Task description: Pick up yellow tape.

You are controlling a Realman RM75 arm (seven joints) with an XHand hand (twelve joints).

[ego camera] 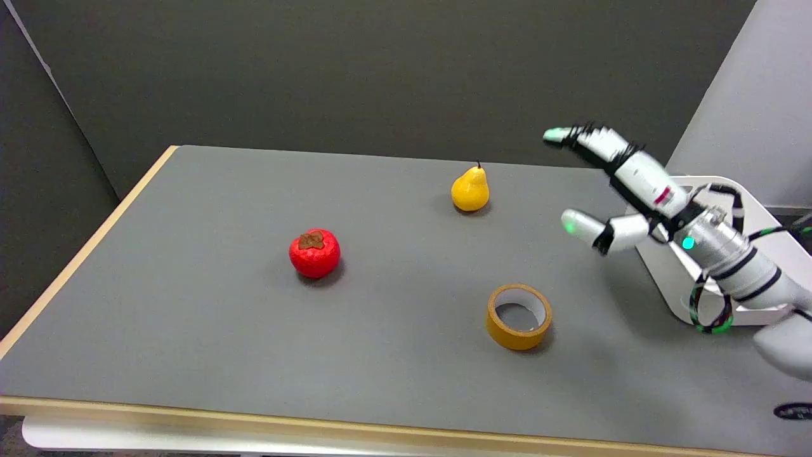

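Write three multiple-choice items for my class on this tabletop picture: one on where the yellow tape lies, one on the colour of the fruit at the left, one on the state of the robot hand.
1. Where does the yellow tape lie?
A. On the table, nearer the camera than the pear
B. On top of the red fruit
C. In the robot hand

2. What colour is the fruit at the left?
A. Green
B. Red
C. Blue

3. What is the robot hand doing?
A. Gripping the pear
B. Pressing on the tape
C. Hanging open in the air, holding nothing

Answers: 1 A, the roll lies flat below the pear in the picture. 2 B, its skin is red. 3 C, its fingers are spread above the table.
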